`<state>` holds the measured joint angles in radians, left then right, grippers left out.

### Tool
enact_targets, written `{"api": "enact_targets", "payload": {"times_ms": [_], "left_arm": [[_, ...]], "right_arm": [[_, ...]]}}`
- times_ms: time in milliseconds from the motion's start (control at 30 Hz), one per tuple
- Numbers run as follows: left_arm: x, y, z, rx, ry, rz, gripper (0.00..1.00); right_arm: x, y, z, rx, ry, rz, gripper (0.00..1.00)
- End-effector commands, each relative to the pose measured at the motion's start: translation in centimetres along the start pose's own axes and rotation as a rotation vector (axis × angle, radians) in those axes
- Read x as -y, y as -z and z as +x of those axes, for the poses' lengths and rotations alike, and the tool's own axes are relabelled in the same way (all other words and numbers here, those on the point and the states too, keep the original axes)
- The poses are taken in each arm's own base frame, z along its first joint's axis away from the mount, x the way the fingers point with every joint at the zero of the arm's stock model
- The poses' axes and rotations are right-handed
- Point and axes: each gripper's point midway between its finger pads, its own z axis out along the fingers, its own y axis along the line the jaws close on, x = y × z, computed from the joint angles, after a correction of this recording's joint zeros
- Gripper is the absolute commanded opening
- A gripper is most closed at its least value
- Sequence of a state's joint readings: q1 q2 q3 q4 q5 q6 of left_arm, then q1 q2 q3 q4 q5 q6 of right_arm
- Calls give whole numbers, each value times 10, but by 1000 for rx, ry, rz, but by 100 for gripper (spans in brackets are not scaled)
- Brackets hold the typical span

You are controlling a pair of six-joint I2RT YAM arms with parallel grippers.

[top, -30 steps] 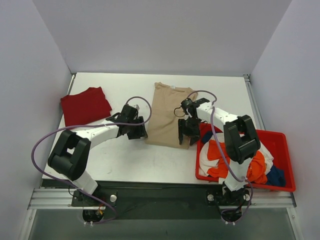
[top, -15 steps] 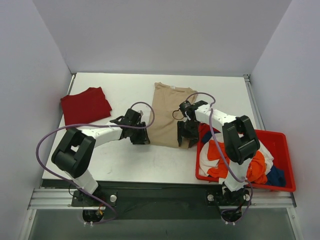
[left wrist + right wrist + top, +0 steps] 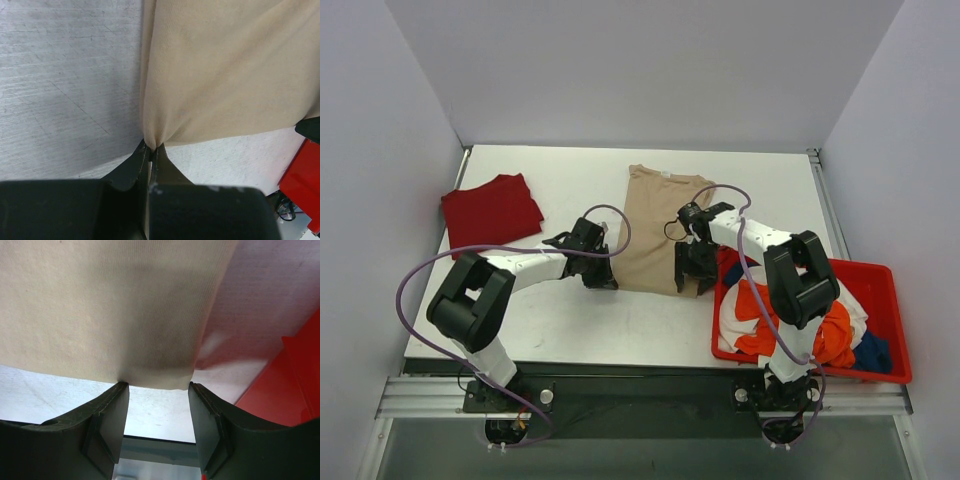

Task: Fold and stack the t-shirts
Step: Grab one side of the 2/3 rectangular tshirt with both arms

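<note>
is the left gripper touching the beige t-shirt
Touching. The left wrist view shows the left gripper with its fingers pinched shut on a corner of the beige cloth t-shirt, fabric puckered between them.

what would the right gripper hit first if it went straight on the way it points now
The beige t-shirt: its near hem lies right at the tips of the open right gripper, so it would meet that cloth edge almost at once. Whether the tips already touch it is unclear.
</note>
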<state>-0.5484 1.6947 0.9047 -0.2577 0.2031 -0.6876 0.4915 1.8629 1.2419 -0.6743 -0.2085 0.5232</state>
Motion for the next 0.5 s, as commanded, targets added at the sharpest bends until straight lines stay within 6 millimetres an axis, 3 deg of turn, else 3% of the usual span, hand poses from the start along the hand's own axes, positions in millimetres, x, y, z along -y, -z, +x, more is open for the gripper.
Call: {"api": "enact_targets", "payload": {"times_ms": [0,467], "left_arm": [[-8,2,2,7,-9,-45,0],[-21,10,-2,36,1,-103,0]], "right_arm": [[27,-6,16,-50,4,118,51],[29,-13,22,-61,4,134,51]]}}
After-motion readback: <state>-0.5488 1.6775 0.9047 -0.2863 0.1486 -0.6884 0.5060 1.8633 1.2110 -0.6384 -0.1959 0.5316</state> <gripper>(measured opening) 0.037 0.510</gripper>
